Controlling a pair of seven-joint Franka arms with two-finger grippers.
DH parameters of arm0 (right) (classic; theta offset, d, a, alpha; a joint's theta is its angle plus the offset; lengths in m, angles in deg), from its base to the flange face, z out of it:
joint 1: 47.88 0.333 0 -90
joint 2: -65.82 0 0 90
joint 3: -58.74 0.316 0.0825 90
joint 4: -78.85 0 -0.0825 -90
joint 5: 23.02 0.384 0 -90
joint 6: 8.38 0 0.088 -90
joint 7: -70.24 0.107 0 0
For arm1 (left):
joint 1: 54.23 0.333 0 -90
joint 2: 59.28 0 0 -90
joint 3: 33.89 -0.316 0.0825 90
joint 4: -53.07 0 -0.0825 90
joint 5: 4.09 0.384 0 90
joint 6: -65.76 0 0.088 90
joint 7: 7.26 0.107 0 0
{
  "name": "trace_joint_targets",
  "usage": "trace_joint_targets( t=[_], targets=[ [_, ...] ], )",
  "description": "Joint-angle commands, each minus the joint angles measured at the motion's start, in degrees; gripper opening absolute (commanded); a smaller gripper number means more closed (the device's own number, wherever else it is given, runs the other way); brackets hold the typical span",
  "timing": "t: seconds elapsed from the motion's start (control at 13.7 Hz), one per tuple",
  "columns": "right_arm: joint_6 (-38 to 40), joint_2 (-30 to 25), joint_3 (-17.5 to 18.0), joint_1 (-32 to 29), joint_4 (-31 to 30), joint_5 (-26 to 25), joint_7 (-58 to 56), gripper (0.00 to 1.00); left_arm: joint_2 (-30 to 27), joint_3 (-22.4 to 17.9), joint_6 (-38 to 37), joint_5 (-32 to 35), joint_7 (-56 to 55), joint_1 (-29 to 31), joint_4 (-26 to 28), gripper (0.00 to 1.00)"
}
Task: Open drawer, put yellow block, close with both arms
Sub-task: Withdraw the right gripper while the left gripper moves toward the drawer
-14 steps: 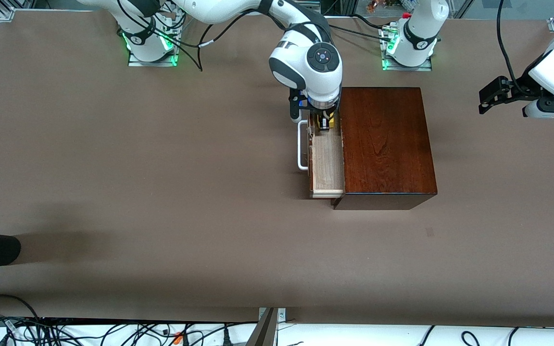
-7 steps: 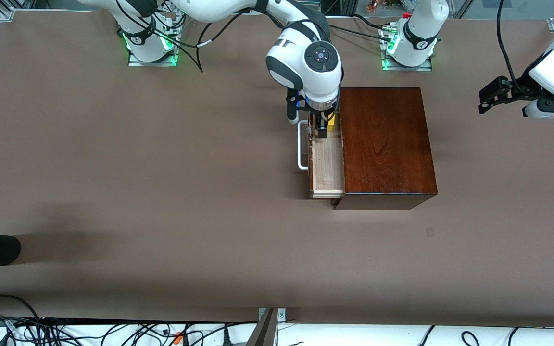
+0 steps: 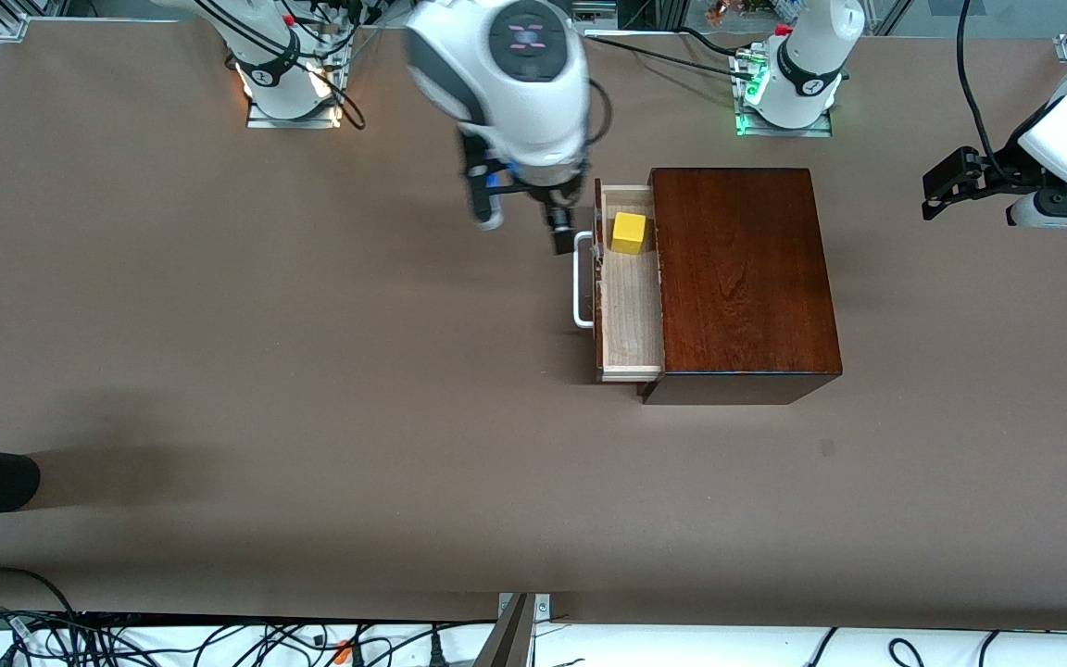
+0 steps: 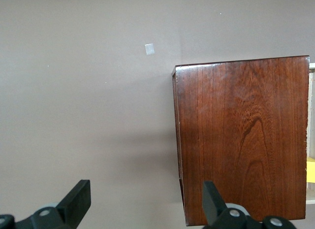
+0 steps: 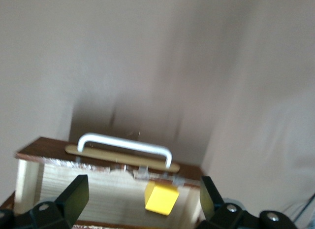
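Jaws wide; yellow block (image 3: 630, 232) half-cropped, left wrist view

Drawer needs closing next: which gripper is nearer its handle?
Right. The right gripper hangs over the table just beside the handle; the left gripper waits off toward the left arm's end of the table.

The open drawer (image 3: 631, 315) lies uncovered from above, only the yellow block (image 3: 630, 232) filling one end.
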Motion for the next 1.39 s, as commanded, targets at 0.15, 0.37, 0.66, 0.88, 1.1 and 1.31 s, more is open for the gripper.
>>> trace_joint_targets(
  t=[0.15,0.37,0.66,0.88,1.1,1.31],
  targets=[
    [12.84,-7.29,0.14,-11.0,-2.04,1.63,-27.42,1.0,-0.15,0.15,0.47,0.2,1.28,0.23,-0.07,1.0],
    [16.28,-12.21,-6.34,-12.69,-5.11,1.63,-45.78,1.0,-0.15,0.06,0.29,-0.15,1.19,0.23,-0.34,1.0],
    [15.24,-21.35,-15.75,-13.39,-15.73,1.63,-70.39,1.0,4.76,0.93,-8.21,-0.59,1.19,-1.7,-8.05,1.0],
    [9.81,-29.6,-20.25,-16.19,-26.79,0.93,-88.76,1.0,7.04,2.87,-9.63,-3.57,1.54,-4.59,-8.34,1.0],
    [6.45,-32.71,-20.26,-24.18,-32.01,0.49,-105.81,1.0,10.47,4.37,-11.39,-9.18,1.46,-11.0,-8.51,1.0],
    [3.82,-32.53,-20.17,-29.9,-32.19,-1.0,-121.46,1.0,11.97,4.46,-11.14,-10.08,3.37,-19.09,-8.51,1.0]
  ],
)
